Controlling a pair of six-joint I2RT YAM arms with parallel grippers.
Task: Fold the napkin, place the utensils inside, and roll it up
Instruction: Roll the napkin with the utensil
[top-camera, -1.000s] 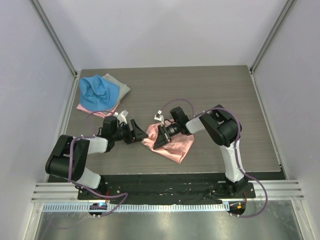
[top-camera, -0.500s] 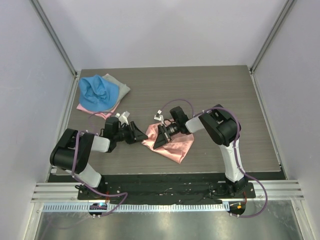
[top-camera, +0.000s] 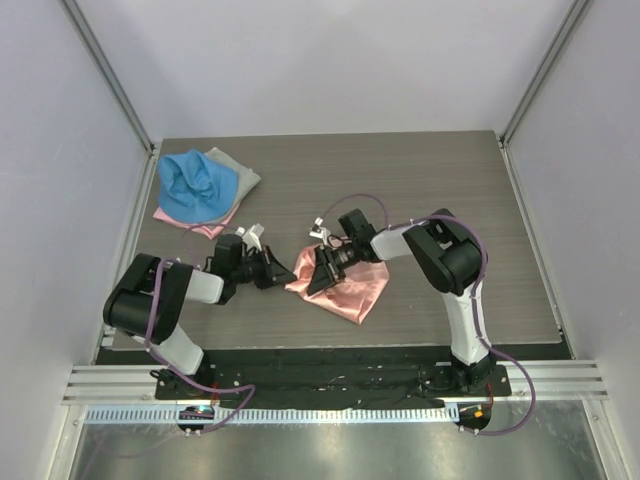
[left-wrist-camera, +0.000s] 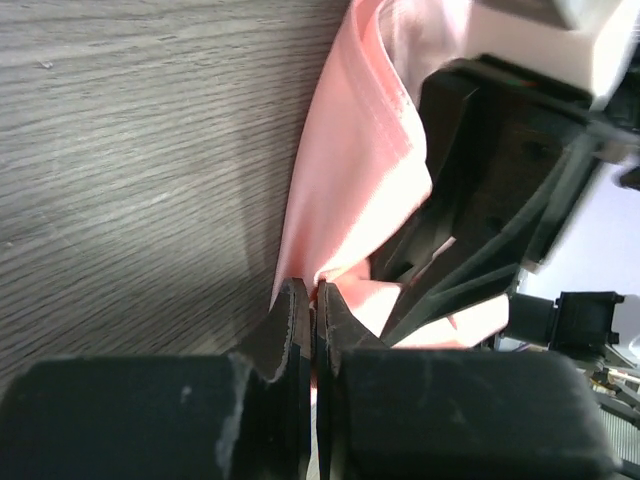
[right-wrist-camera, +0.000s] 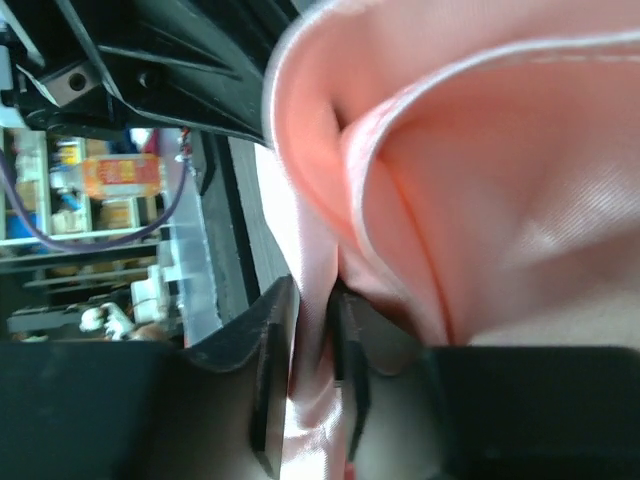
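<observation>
The salmon-pink napkin (top-camera: 348, 291) lies bunched on the table between my two arms. My left gripper (top-camera: 286, 272) is at its left edge, and in the left wrist view it (left-wrist-camera: 314, 292) is shut tight on a thin fold of the napkin (left-wrist-camera: 360, 150). From the right, my right gripper (top-camera: 313, 279) reaches the same edge. In its own view its jaws (right-wrist-camera: 316, 312) stand slightly apart, with a fold of the napkin (right-wrist-camera: 480, 180) hanging between them. The two grippers nearly touch. The utensils are out of view.
A blue cloth (top-camera: 195, 184) lies heaped at the back left, on a grey cloth (top-camera: 240, 173) and a pink one (top-camera: 178, 215). Metal frame posts and walls border the table on both sides.
My left gripper has gone from open to shut on the napkin's left edge, having slid a little to the right. The right gripper's jaws have parted slightly.
</observation>
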